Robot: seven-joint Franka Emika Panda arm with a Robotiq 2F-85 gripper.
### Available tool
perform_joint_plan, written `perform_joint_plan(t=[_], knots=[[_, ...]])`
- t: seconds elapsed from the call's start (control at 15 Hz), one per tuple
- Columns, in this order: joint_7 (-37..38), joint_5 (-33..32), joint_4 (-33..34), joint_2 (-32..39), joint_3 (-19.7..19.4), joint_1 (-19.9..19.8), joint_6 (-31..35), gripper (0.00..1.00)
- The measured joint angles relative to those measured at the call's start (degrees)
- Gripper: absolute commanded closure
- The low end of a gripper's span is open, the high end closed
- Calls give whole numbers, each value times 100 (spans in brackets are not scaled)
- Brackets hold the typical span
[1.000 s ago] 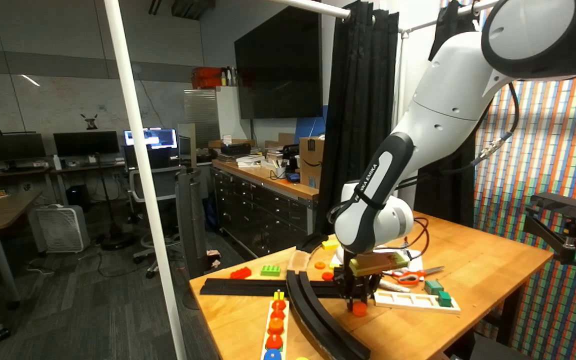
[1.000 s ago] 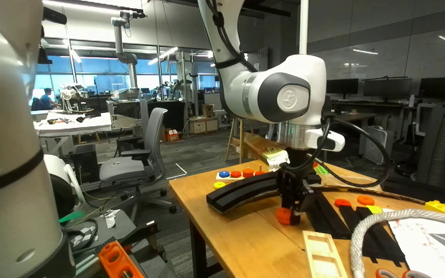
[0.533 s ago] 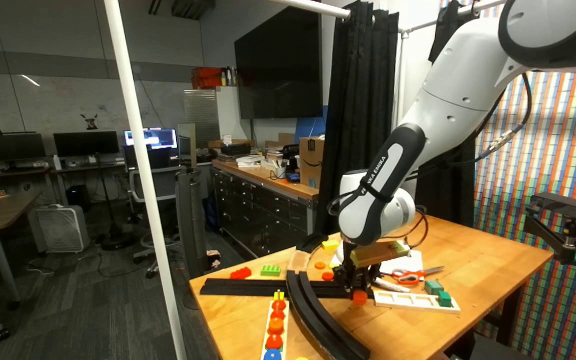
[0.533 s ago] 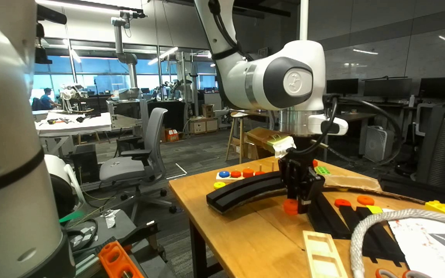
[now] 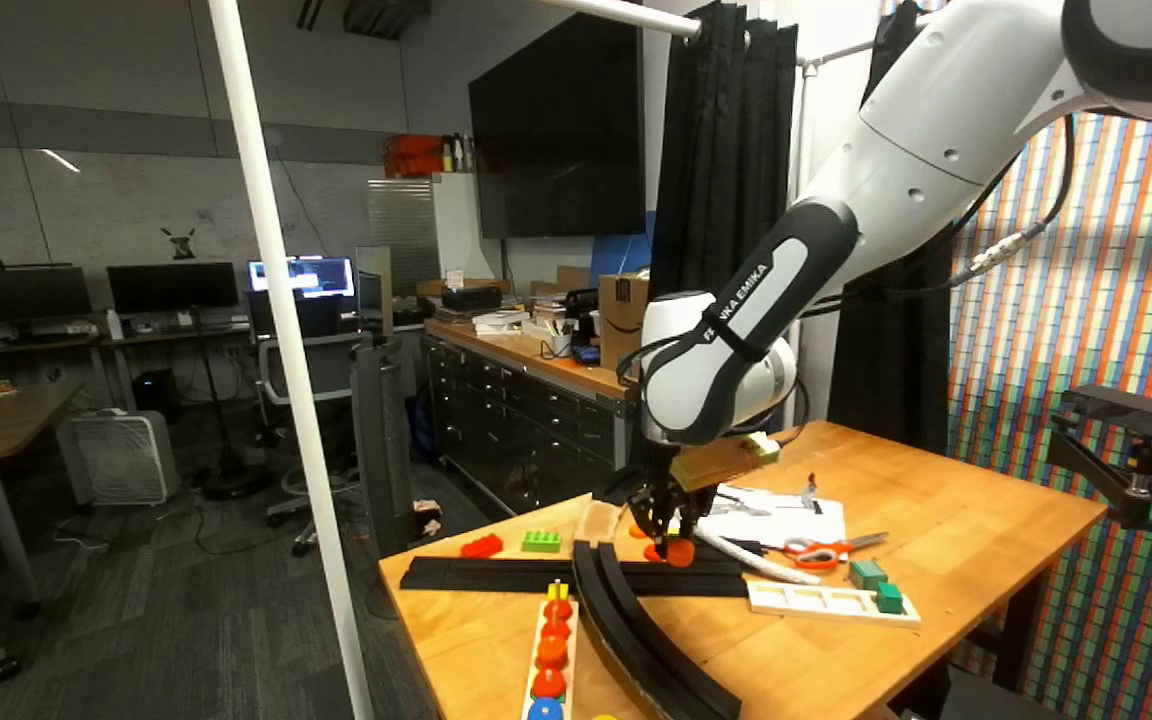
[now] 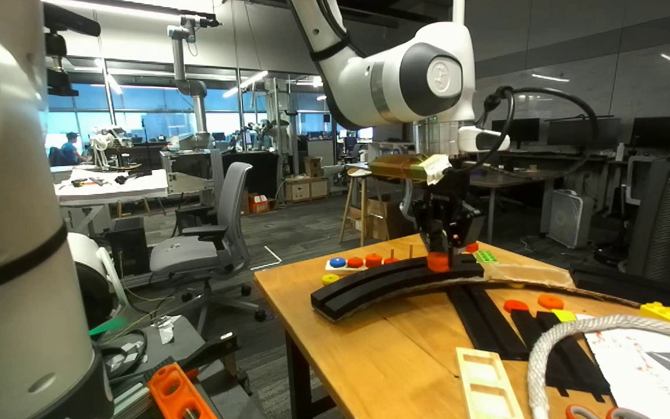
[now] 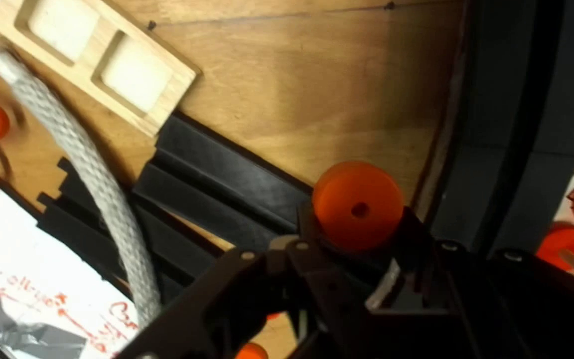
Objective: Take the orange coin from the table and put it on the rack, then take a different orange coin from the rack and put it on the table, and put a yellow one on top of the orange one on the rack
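Clearly, one light wooden table (image 5: 946, 500) fills the lower right of both exterior views. One black curved rack (image 6: 370, 283) arcs across the lower middle of both and runs down the right of the wrist view. At bottom centre there, the gripper (image 7: 358, 227) pinches one orange disc (image 7: 352, 194), its jaws against both sides, left of the rack. One pale peg board (image 6: 339, 270), one pair of scissors (image 5: 839, 548) and two green blocks (image 5: 867, 573) are in the lower half. The board bears one blue disc (image 5: 545, 710) and four red or orange ones (image 5: 551, 652); in an exterior view one red disc (image 6: 516, 305) and one further orange disc (image 6: 551, 301) lie lower right, one yellow disc (image 6: 330, 279) lower centre.
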Motion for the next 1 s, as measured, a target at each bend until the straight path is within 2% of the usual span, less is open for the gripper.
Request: perform_joint_plan(t=[0.33, 1.0], knots=[[-502, 52, 759, 244, 354, 41, -439, 76], [-1616, 379, 2381, 1535, 726, 58, -1193, 76]])
